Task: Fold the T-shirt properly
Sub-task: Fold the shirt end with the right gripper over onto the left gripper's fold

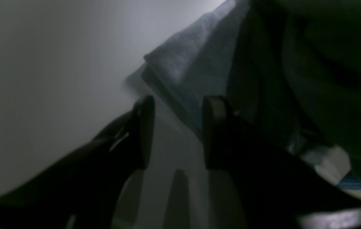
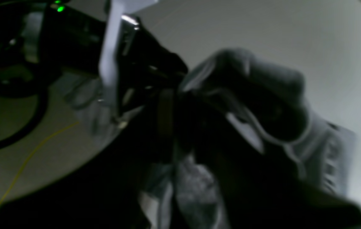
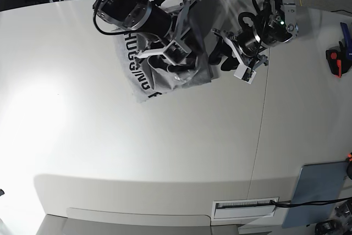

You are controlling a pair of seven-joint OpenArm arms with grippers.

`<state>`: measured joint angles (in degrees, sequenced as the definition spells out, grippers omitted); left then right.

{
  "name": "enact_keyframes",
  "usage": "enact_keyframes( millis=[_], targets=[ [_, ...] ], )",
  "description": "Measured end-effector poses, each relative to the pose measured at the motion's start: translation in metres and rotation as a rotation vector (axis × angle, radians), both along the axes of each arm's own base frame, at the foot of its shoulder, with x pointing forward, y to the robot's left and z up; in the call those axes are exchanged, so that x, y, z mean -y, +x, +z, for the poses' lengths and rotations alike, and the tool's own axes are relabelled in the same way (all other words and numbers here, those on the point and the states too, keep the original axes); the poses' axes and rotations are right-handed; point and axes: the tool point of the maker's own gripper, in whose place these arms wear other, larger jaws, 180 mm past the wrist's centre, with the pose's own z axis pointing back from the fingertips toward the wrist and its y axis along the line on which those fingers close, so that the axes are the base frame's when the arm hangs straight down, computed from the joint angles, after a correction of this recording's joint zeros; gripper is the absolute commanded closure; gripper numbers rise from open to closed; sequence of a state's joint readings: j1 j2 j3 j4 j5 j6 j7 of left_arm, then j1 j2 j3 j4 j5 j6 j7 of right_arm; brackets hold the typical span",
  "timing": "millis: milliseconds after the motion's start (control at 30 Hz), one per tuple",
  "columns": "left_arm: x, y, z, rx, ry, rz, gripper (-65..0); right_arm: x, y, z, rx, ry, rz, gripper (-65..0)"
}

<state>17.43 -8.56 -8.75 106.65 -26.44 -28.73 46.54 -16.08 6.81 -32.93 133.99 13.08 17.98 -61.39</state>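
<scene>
I have the T-shirt bunched in a rough heap at the far middle of the tabletop, its black lettering showing along the near-left edge of the heap. My right gripper sits on top of the heap, and in the right wrist view its fingers look pressed onto a gathered fold of grey cloth, though the picture is dark and blurred. My left gripper hangs just beside the T-shirt's edge with its fingers spread and nothing between them; a folded grey hem lies just beyond the tips. I judge the step in hand is taking a second hold so the cloth can be spread flat. To do it well I want the left fingers astride that hem only, one layer if possible, then both grippers drawing apart evenly, low over the tabletop, so the T-shirt opens without twisting.
</scene>
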Motion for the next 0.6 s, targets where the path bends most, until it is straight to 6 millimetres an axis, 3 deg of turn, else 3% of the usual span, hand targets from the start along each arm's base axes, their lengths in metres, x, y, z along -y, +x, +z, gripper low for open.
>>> enact_keyframes(
  millis=[67,367,467,600],
  targets=[
    [0.0,0.0,0.0,0.0,0.0,0.0,-25.8,-0.006,-0.006,0.001,-0.009,0.019,0.021,-26.4],
    [0.0,0.0,0.0,0.0,0.0,0.0,-25.8,-0.012,-0.013,0.002,-0.038,0.047,0.046,-26.4],
    [0.003,-0.002,0.001,0.008,0.001,-0.026,-25.8,0.004,0.0,-0.006,0.014,-0.05,-0.012,-26.4],
    [0.016,-0.012,0.006,0.058,0.004,-0.165,-25.8,0.045,0.03,-0.009,0.038,-0.114,-0.193,-26.4]
  ],
)
